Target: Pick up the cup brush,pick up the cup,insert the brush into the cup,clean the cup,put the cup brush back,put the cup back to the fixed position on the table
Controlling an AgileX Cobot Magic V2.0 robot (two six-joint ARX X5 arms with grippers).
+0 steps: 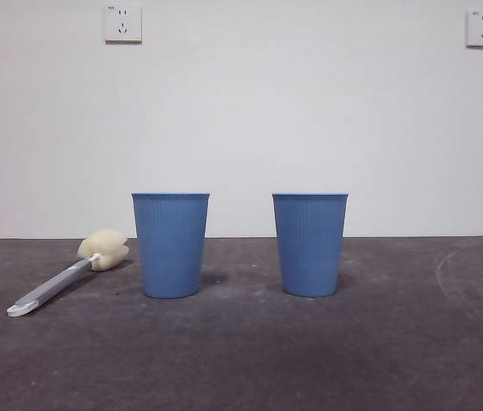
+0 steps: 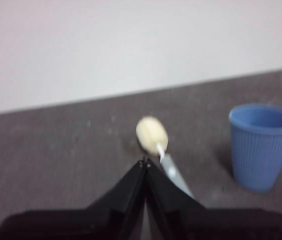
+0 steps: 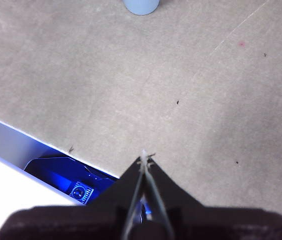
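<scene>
The cup brush [image 1: 63,276] lies flat on the table [image 1: 250,360] at the left, its cream sponge head [image 1: 104,248] pointing toward the back wall and its grey handle toward the front. Two blue ribbed cups stand upright, the left cup [image 1: 170,244] close to the brush and the right cup [image 1: 309,244] further right. My left gripper [image 2: 145,161] is shut and empty, hovering just short of the cup brush [image 2: 153,136], with a blue cup [image 2: 261,145] off to one side. My right gripper [image 3: 145,159] is shut and empty near the table's edge, far from a cup base [image 3: 141,6].
A white wall with two sockets [image 1: 122,23] stands behind the table. In the right wrist view the table edge [image 3: 41,142] drops off to a blue-lit device [image 3: 81,187] below. Neither arm shows in the front view.
</scene>
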